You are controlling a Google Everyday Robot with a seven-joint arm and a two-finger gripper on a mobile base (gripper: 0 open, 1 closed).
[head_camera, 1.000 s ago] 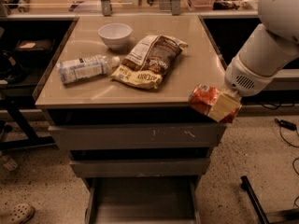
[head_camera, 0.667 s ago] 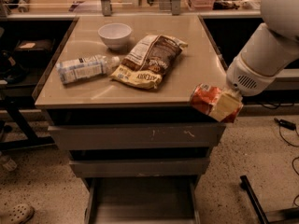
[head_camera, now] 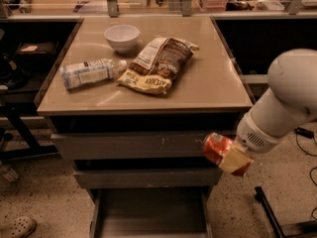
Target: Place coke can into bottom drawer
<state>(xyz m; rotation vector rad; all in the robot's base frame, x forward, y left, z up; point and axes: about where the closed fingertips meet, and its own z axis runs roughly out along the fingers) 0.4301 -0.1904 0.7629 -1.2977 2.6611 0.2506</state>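
The coke can, red-orange and dented, is held in my gripper in front of the right end of the upper drawer fronts, below the table top's front right corner. The gripper is shut on the can, its tan pad against the can's right side. My white arm reaches in from the right. The bottom drawer is pulled open at the foot of the cabinet, a shallow grey tray with a bare floor, below and left of the can.
On the table top lie a water bottle, a brown-and-yellow snack bag and a white bowl. Two shut grey drawers sit above the open one. A dark rail and cables lie on the floor at right.
My gripper has carried the coke can downward from beside the table top's front right corner to the level of the upper drawer fronts.
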